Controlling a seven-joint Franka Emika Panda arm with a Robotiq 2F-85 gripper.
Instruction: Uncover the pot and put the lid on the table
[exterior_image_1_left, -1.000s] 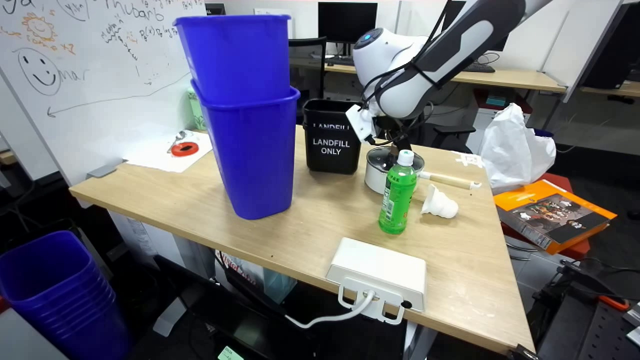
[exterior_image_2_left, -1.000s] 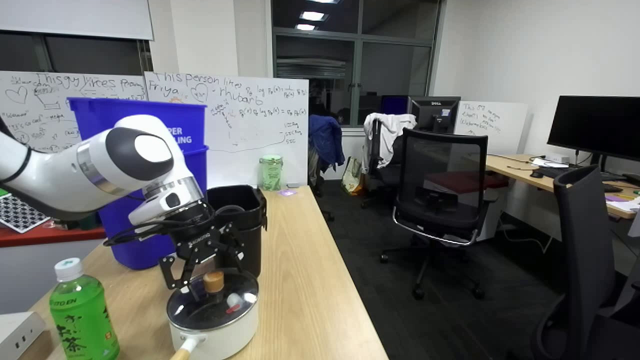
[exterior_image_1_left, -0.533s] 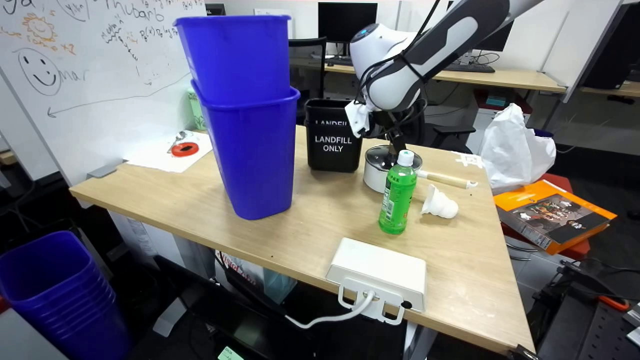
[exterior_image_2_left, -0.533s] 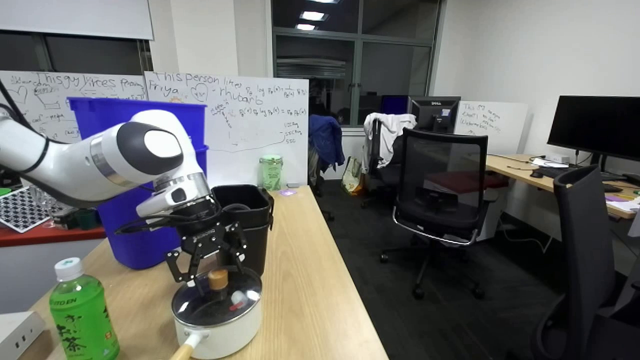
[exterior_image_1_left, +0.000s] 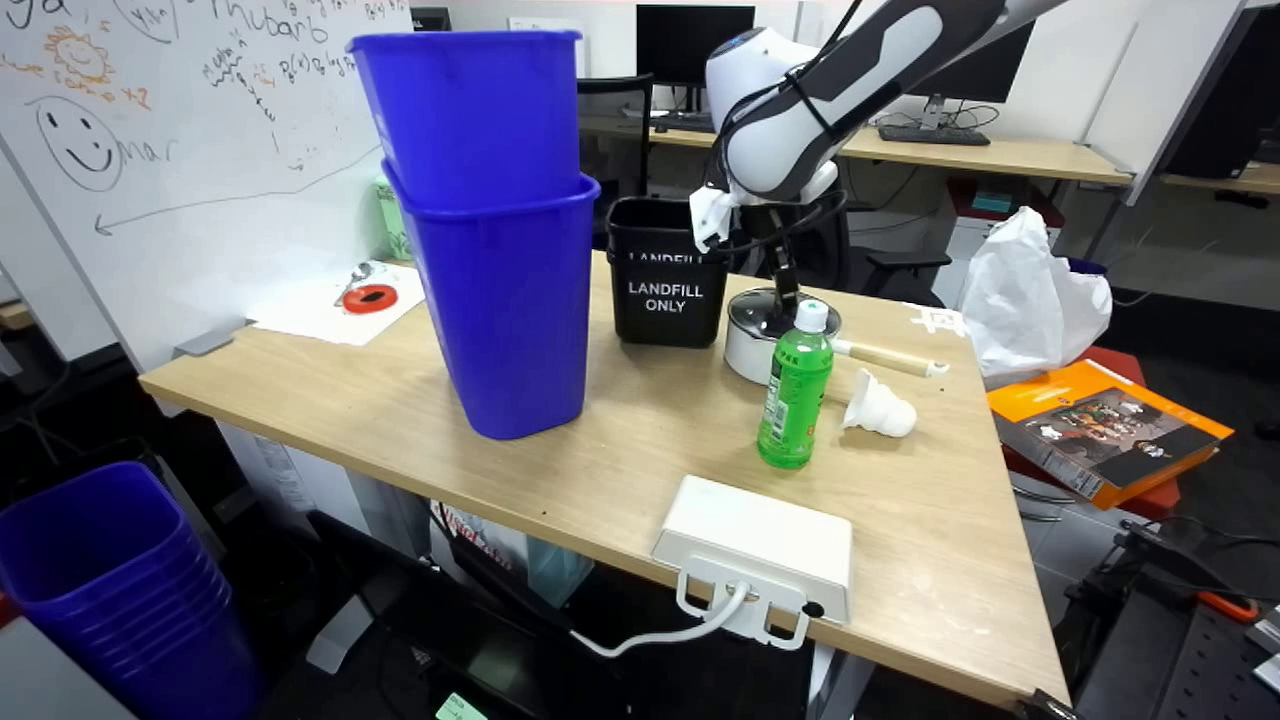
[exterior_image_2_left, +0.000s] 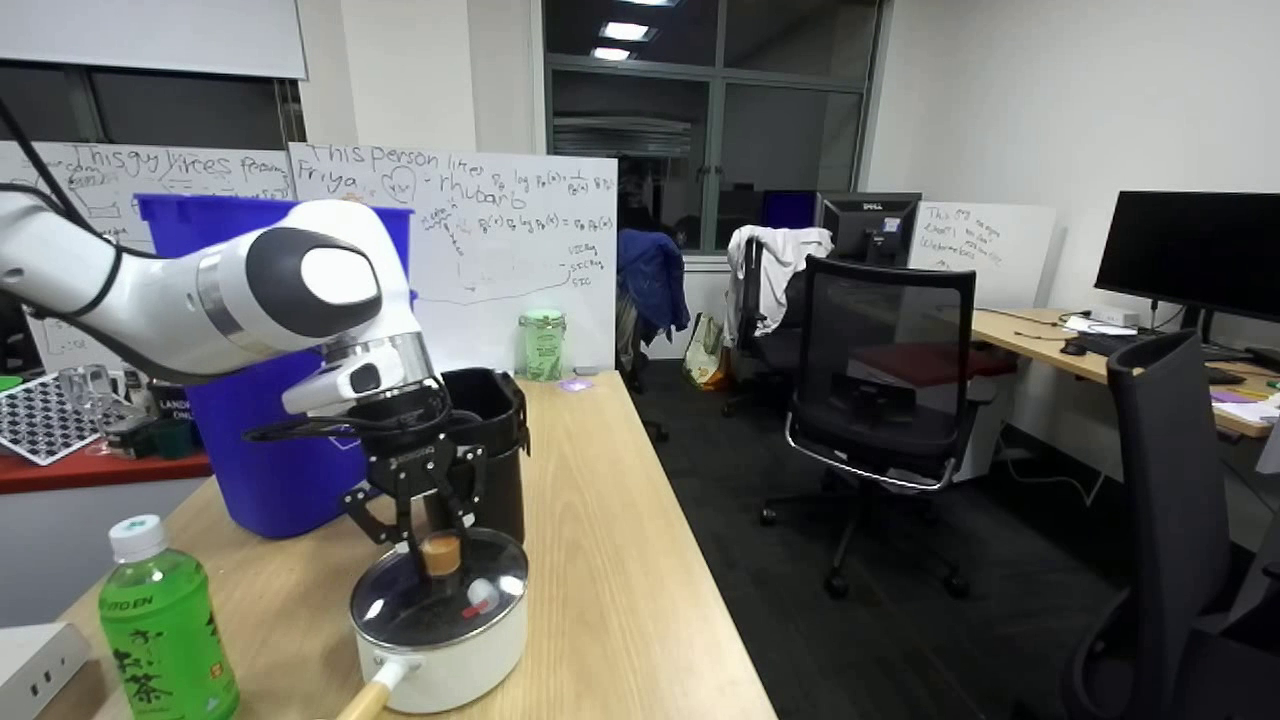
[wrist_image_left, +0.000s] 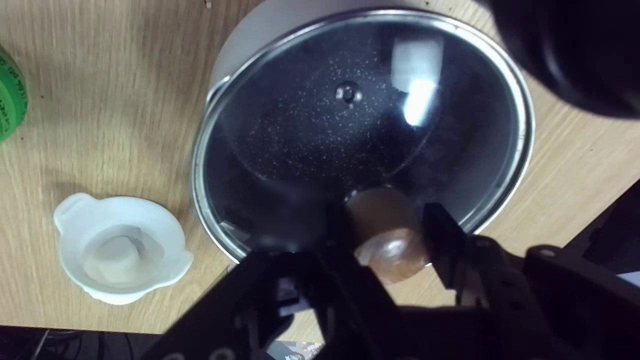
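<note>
"White pot (exterior_image_2_left: 455, 665) first: where do we have it?"

"On the desk (exterior_image_1_left: 600, 470), upright, just beside the black bins (exterior_image_1_left: 660, 322). We see its pale handle (exterior_image_1_left: 893, 359) pointing away from them."

"And the lid (wrist_image_left: 310, 120), where do we find that?"

"On the pot, covering it, dark and see-through inside a shiny rim. We can make out its brown knob (exterior_image_2_left: 441, 555) standing up in the middle."

"How does our claw (exterior_image_2_left: 437, 536) stand?"

"Pointing down over the lid, set narrow. We see its fingers (wrist_image_left: 442, 240) one on either side of the knob, close up to it."

"Do we have hold of it?"

"We cannot tell: in the wrist view the knob is between our fingers, but that spot is dark and blurred."

"What else have we got on the desk?"

"Our green bottle (exterior_image_1_left: 797, 400) is upright, near the pot but apart from it, and near both lies a small white piece (exterior_image_1_left: 880, 408) we cannot name. Farther off we have two blue bins (exterior_image_1_left: 480, 250), one set in the other, and a white box (exterior_image_1_left: 760, 535) at the desk's edge."
</note>
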